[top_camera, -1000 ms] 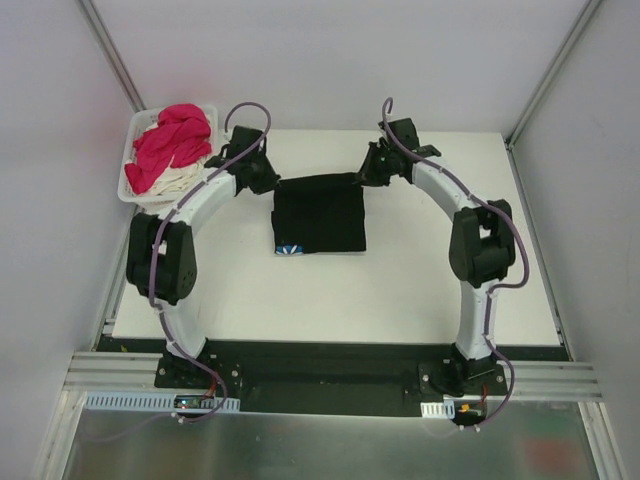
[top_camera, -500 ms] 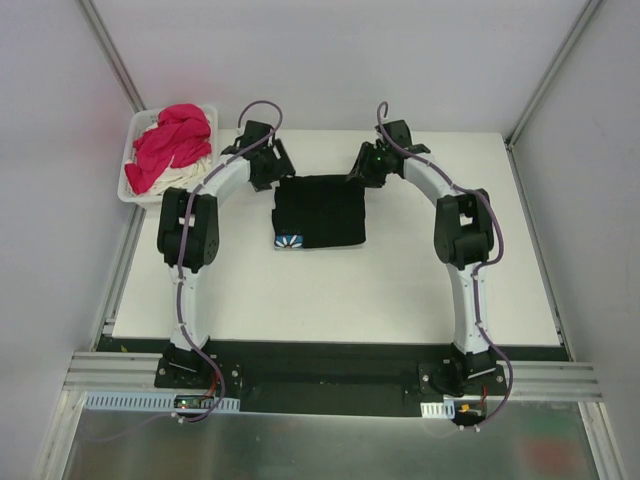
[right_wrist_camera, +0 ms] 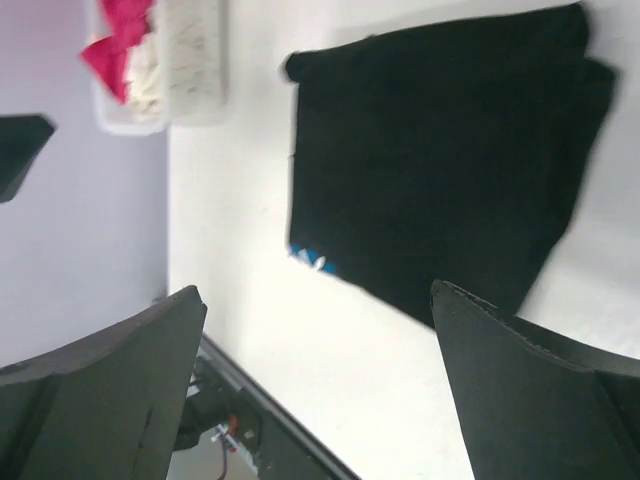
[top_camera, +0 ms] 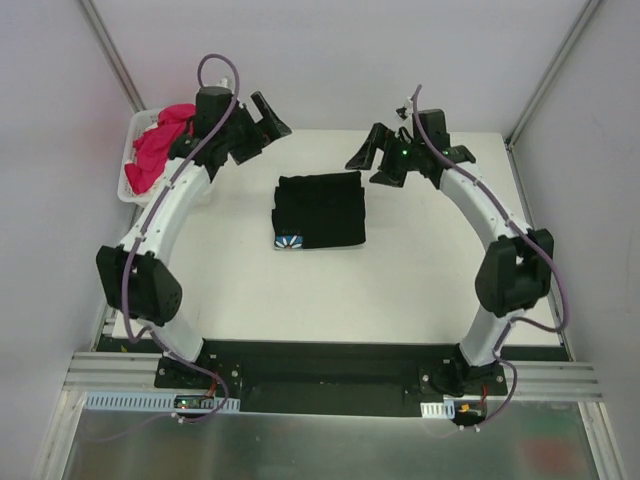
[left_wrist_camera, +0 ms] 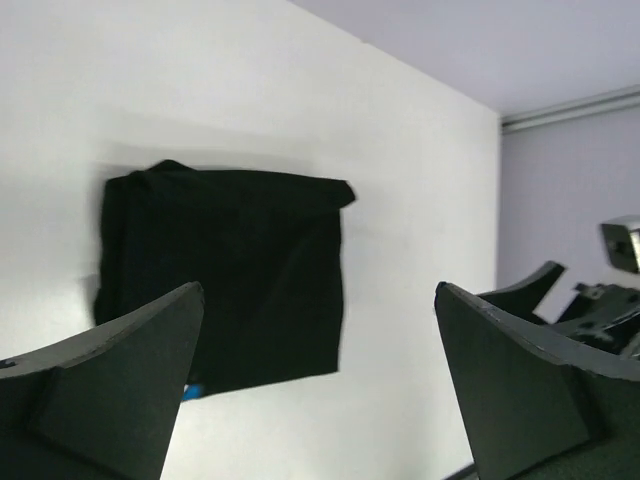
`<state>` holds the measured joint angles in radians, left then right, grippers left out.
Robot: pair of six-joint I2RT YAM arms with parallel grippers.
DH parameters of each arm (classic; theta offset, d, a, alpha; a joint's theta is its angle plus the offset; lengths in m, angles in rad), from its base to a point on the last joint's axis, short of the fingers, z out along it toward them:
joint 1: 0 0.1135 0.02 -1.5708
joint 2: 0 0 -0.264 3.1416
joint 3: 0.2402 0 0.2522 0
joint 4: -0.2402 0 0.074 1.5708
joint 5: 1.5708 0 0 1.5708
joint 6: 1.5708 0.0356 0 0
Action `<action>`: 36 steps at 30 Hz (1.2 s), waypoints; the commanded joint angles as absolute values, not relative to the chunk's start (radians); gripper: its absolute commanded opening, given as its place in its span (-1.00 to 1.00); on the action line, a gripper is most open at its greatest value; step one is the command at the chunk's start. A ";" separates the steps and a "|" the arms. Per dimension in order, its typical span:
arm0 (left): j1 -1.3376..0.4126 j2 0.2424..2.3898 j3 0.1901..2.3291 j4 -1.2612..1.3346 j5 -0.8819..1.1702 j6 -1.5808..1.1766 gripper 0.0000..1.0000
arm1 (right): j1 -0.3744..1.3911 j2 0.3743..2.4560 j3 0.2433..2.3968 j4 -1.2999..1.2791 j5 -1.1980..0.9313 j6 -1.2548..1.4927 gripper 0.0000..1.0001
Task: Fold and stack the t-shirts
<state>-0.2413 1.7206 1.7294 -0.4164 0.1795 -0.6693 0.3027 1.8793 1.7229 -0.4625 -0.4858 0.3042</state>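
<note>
A black t-shirt lies folded flat in a rectangle on the white table, with a bit of blue print showing at its near left corner. My left gripper hovers open above and to the left of its far edge, holding nothing. My right gripper hovers open just off its far right corner, also empty. The left wrist view shows the black t-shirt below the spread left gripper. In the right wrist view the black t-shirt lies beyond the wide right gripper. A magenta-pink t-shirt lies in the basket.
A white plastic basket stands off the table's far left corner, partly behind my left arm. The right wrist view shows the basket with a cream t-shirt and the pink t-shirt. Grey walls enclose the table.
Both grippers opened and let go of the black t-shirt's far edge. Both rose, the left toward the basket, the right staying near the t-shirt's far right corner. The t-shirt stays folded.
</note>
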 commanded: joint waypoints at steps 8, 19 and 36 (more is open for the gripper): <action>-0.241 1.891 1.505 -0.003 0.342 -0.934 0.94 | 0.400 1.899 1.361 -0.009 -0.577 0.367 0.84; -0.232 2.131 1.574 0.184 0.281 -0.965 0.95 | 0.390 1.922 1.220 -0.005 -0.499 0.302 0.78; -0.225 1.855 1.684 -0.054 0.328 -0.649 0.98 | 0.351 1.827 1.688 -0.310 -0.479 0.267 1.00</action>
